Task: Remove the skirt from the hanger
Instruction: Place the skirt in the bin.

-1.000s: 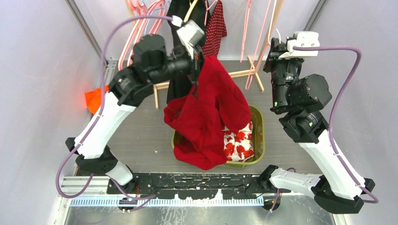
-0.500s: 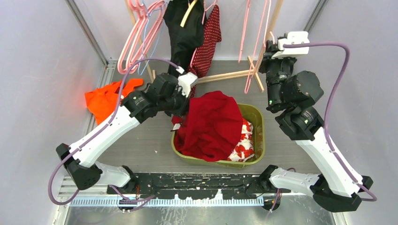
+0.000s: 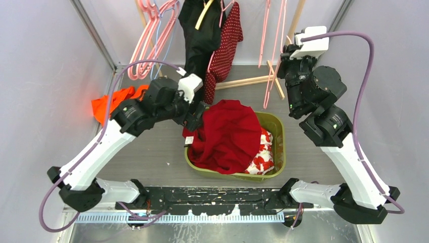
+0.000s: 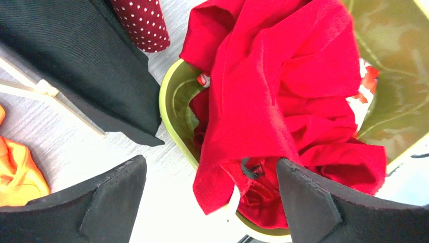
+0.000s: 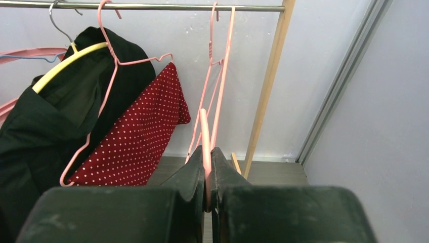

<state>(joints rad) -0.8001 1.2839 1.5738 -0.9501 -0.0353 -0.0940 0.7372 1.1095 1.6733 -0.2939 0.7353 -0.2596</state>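
Room: you are looking into a white-walled booth with a grey table [image 3: 152,152] and a metal clothes rail [image 5: 152,6] across the far side, held up by a wooden post [image 5: 268,86].
Red skirt [image 3: 230,134]: it lies heaped in the green basket [image 3: 277,126] at mid-table. It spills over the basket's left rim, and a small white label [image 3: 188,140] hangs at that edge.
Basket contents: a red-and-white floral garment [image 3: 258,154] shows under the skirt on the near right side.
Your left claw [image 4: 210,161]: it is spread wide and holds nothing. It hovers just over the basket's left rim, and its wrist view shows the skirt between and below the two fingers.
Your right claw [image 5: 209,152]: it is raised at the far right, facing the rail. Its fingers are pressed together on the wire of a bare pink hanger [image 5: 204,126].
On the rail: a black garment [image 5: 30,131] hangs on a yellow hanger [image 5: 66,61]. A dark red polka-dot garment [image 5: 136,136] hangs just right of it on a pink hanger.
Far left of rail: you can see a bunch of bare pink hangers [image 3: 146,40].
Left of the table: an orange garment [image 3: 109,104] lies crumpled by the wall, well apart from the basket.
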